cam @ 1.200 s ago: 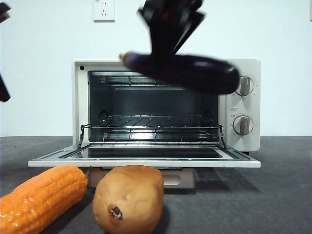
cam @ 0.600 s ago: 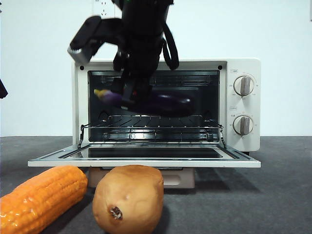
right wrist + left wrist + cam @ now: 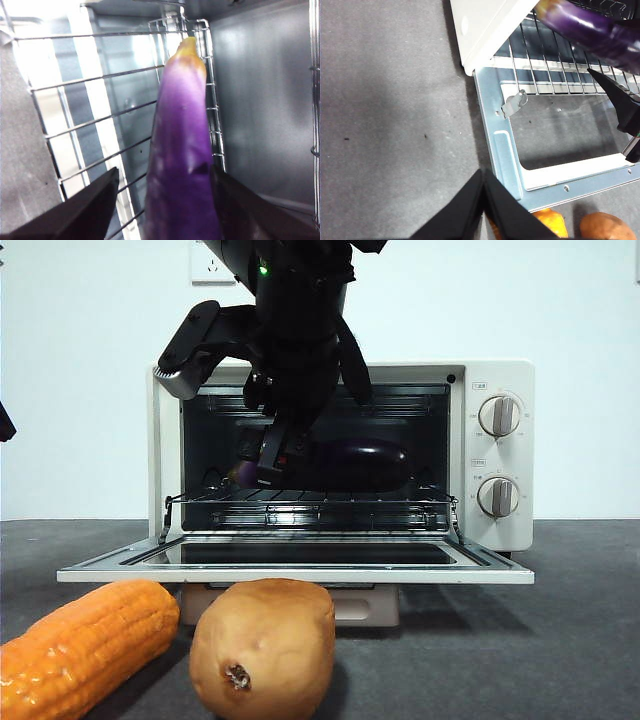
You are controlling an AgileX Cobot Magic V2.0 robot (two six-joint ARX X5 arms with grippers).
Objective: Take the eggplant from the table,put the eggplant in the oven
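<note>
You are most of the way through: the eggplant [image 3: 345, 465] is off the table [image 3: 560, 640] and already inside the oven [image 3: 340, 455], let go by your right gripper [image 3: 165, 200], whose two black jaws stand open on either side of it in the right wrist view. From that claw the eggplant runs straight ahead, its pale yellowish stem end pointing toward the back corner of the cavity, with the wire rack [image 3: 90, 125] beneath it. In the front view the eggplant sits level at about the height of that rack, reaching from the claw toward the knob side of the oven; whether it touches the wires you cannot tell from these frames. The door [image 3: 295, 565] lies fully down below the arm, so the way in is clear. What is left, as far as you can judge, is to back the arm out over the door without dragging the eggplant along. Your left gripper [image 3: 484, 200] waits off to the side over the table near the door's hinge corner, jaws pressed together on nothing. The corn cob [image 3: 85, 645] and potato [image 3: 265, 650] lie in front of the door, well clear of the working claw.
</note>
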